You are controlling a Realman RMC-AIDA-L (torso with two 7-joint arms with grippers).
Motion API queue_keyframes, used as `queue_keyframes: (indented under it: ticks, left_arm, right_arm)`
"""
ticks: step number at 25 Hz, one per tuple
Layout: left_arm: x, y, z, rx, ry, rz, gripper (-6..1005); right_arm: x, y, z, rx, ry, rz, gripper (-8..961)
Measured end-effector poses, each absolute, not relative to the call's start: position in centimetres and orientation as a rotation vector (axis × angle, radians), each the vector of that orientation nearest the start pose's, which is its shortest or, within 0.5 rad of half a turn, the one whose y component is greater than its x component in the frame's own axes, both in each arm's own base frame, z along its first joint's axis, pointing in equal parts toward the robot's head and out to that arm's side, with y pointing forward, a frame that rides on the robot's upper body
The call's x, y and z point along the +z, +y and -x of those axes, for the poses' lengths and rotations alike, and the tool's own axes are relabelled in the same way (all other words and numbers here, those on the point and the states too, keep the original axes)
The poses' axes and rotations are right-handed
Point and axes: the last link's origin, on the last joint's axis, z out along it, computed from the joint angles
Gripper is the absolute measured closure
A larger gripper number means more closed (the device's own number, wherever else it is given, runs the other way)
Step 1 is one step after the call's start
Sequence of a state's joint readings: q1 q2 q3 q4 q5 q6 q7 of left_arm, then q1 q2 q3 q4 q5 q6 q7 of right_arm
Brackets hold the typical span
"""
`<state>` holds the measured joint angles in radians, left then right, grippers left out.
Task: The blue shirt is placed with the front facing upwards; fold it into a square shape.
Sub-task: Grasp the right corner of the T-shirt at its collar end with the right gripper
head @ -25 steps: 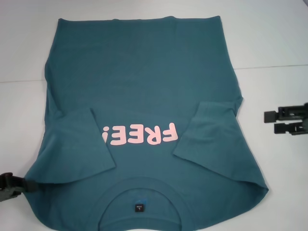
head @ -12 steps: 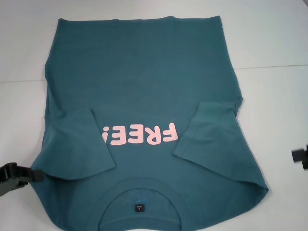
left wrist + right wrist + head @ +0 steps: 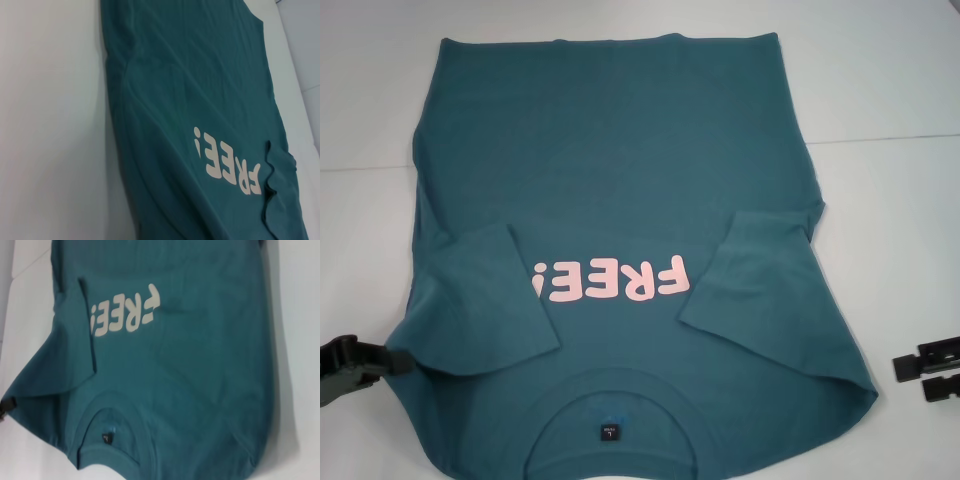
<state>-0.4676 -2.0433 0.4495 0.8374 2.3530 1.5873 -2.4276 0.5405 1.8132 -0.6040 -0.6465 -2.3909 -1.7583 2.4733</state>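
Fingers of left gripper [image 3: 380,362] pinch blue shirt [image 3: 620,180] shoulder; right gripper [image 3: 930,368] parted, empty.

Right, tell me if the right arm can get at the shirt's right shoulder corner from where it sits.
Probably yes. The right end effector hovers over the bare table just outside the blue shirt, level with that shoulder corner. Nothing lies between them; the left end effector is at the opposite shoulder edge.

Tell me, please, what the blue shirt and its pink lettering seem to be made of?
The blue shirt looks like soft matte knit, probably cotton: it lies limp with shallow creases and no shine. The pink lettering looks like a flat, smooth print on the cloth, likely vinyl or ink.
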Motion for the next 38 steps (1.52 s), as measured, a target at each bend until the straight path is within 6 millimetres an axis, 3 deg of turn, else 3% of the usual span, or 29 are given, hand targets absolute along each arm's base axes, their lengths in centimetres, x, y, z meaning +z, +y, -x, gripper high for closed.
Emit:
queue_keyframes:
  ticks: [9, 25, 38]
  left_arm:
    - [5.7, 31.0, 33.3, -0.562, -1.995, 1.994, 979]
    - [5.7, 30.8, 33.7, -0.564, -1.996, 1.971, 979]
    - [5.6, 30.6, 33.9, -0.566, -2.001, 1.960, 979]
  right_arm:
    - [6.8, 31.6, -33.4, 0.182, 2.170, 2.114, 170]
    - [4.5, 32.7, -33.6, 0.192, 2.184, 2.040, 176]
    - [2.9, 34.0, -32.1, 0.194, 2.142, 2.080, 181]
